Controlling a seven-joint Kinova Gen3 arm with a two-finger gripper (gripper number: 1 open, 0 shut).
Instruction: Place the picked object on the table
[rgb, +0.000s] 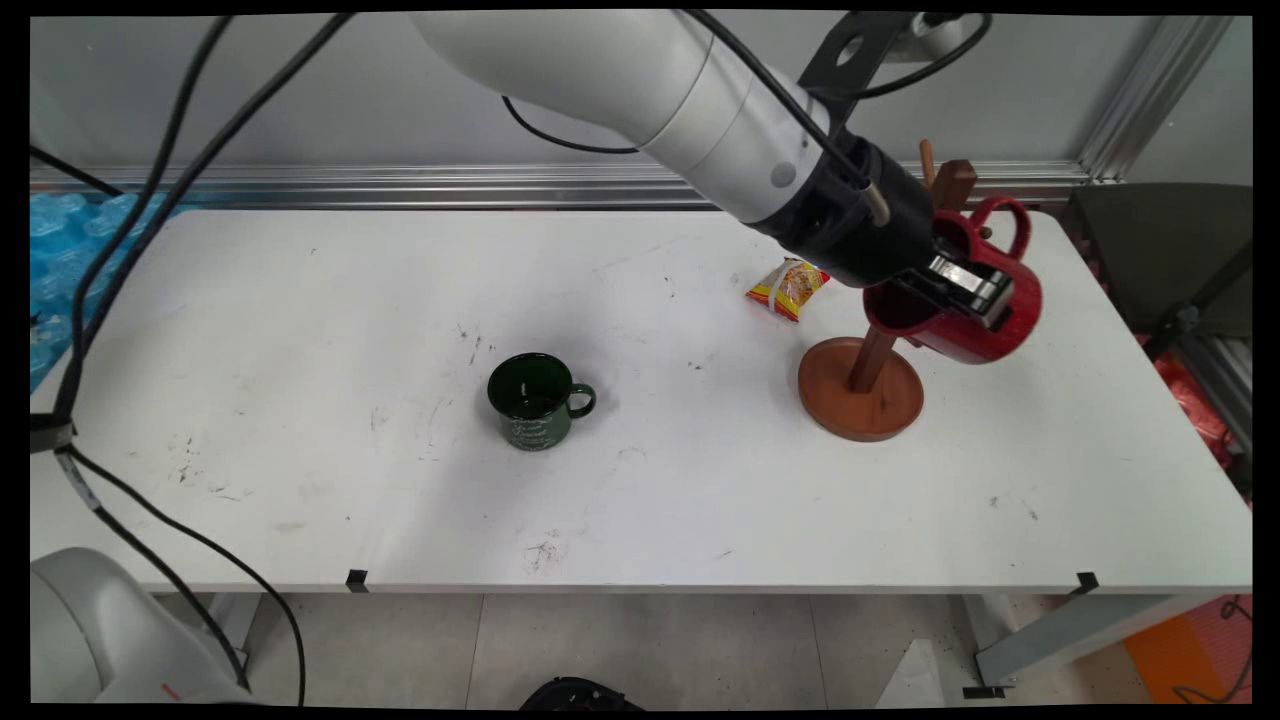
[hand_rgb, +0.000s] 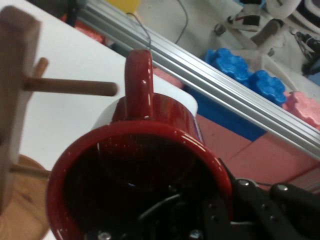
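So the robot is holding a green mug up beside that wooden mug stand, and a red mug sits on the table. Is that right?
The colours are swapped. The main view shows the gripper holding the red mug beside the wooden mug stand, while the green mug sits on the table.

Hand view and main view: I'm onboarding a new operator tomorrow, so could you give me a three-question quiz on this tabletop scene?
1. True or false: the end effector grips the red mug by its wall, one finger inside.
2. Which way does the green mug's handle point in the main view? A) left B) right C) toward the wall
3. Fill in: the snack packet lies on the table behind the wooden ______.

Key: 1 true; 2 B; 3 mug stand.
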